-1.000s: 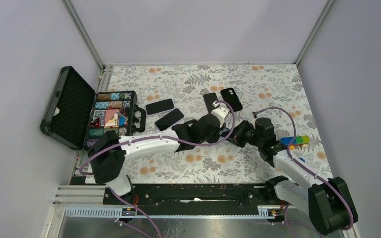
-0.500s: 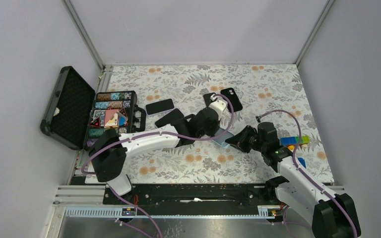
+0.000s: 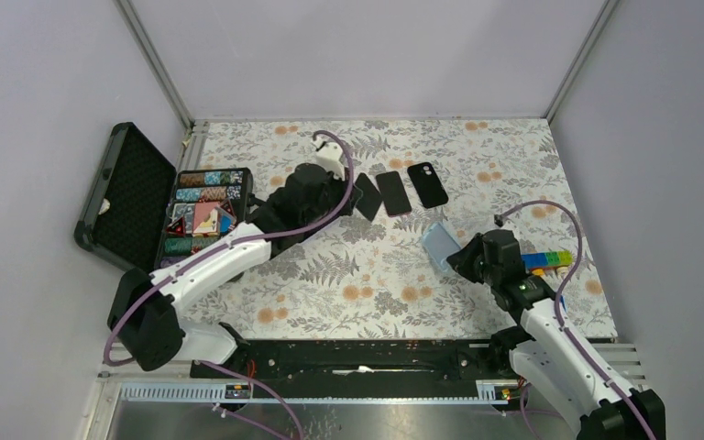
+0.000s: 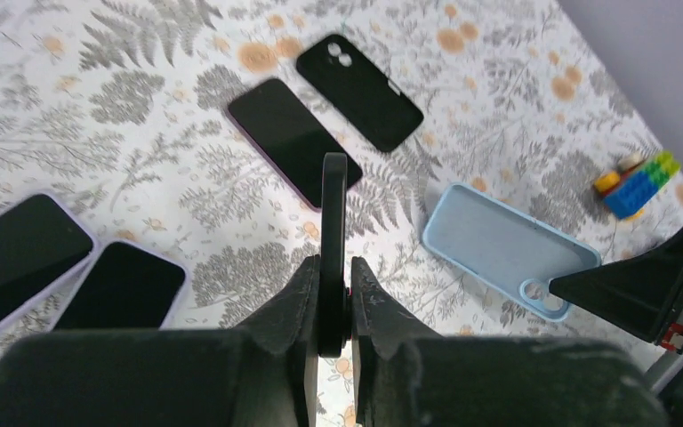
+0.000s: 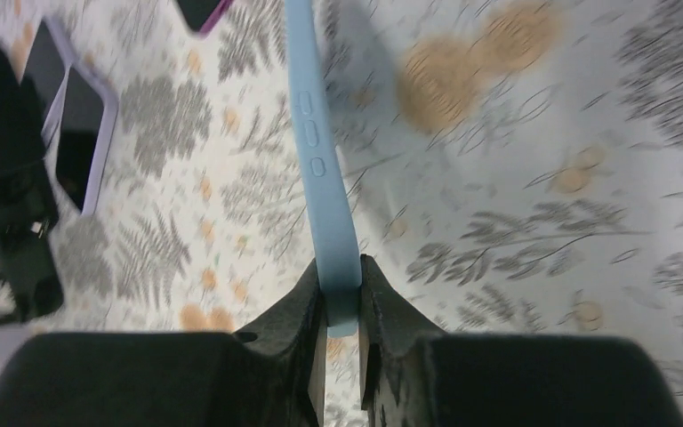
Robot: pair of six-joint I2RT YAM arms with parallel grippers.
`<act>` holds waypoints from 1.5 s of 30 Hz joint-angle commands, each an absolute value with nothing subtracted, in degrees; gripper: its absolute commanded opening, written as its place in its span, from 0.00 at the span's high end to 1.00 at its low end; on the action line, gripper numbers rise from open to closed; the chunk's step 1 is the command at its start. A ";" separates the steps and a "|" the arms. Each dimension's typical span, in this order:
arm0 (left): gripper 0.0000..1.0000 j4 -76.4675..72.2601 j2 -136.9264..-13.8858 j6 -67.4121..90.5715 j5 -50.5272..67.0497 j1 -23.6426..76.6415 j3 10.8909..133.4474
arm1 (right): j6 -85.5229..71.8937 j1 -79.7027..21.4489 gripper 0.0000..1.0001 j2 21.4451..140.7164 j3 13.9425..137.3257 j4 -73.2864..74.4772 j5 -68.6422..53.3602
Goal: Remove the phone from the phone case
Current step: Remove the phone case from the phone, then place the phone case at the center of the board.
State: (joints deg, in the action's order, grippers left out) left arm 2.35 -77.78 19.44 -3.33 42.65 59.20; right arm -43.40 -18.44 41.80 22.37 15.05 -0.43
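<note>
- The left gripper (image 4: 333, 271) is pressed onto a slim black phone (image 4: 333, 191), pinching its 2 faces near 1 end. The wrist view sees only the thin edge, and the long axis runs straight out from the fingers, away from the arm.
- The right gripper (image 5: 340, 289) pinches 1 side wall of the pale blue phone case (image 4: 498, 245). The case shows an empty hollow and an open camera cutout — the phone looks to be out of it already.
- Phone and case are well apart: the case hangs to the right of the phone over the tabletop (image 3: 330, 284), and the phone sits in the left arm's grip toward the far middle.
- The relation that matters next, in my judgement, is phone to tabletop. It is held on edge just beside a dark-screened phone with a purple rim (image 4: 289, 140) and near a black case (image 4: 360, 102), with 2 lilac-cased phones (image 4: 18, 253) lying to the left.
- To lay it down, the left arm — the only 1 holding it — would need to roll the phone flat over a bare patch between those neighbours.
</note>
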 commanded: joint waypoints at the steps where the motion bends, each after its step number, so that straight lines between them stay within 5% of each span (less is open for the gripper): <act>1: 1.00 -6.21 -73.51 19.62 -0.37 41.76 59.07 | -40.32 -15.36 1.00 42.90 26.48 14.86 10.47; 7: 1.00 -7.80 -75.65 16.00 4.37 41.79 59.53 | -40.50 -9.39 1.00 55.19 30.93 10.90 3.66; 10: 1.00 -6.76 -78.60 12.93 7.41 41.86 61.69 | -41.43 -5.22 0.92 62.47 31.46 6.97 -4.60; 13: 1.00 -4.92 -82.08 8.26 9.25 42.31 64.22 | -43.20 -2.69 0.79 68.74 31.34 4.21 -10.28; 19: 1.00 -1.12 -87.32 -1.00 5.32 46.07 67.95 | -42.77 -1.28 0.30 71.91 29.82 -1.08 -11.70; 24: 1.00 1.98 -91.65 -6.94 0.57 49.27 71.62 | -40.16 -0.53 0.12 68.88 31.70 1.73 -7.59; 45: 1.00 -8.69 -105.15 -28.90 -8.25 58.23 69.80 | -43.33 2.17 0.00 36.94 33.66 22.23 -5.75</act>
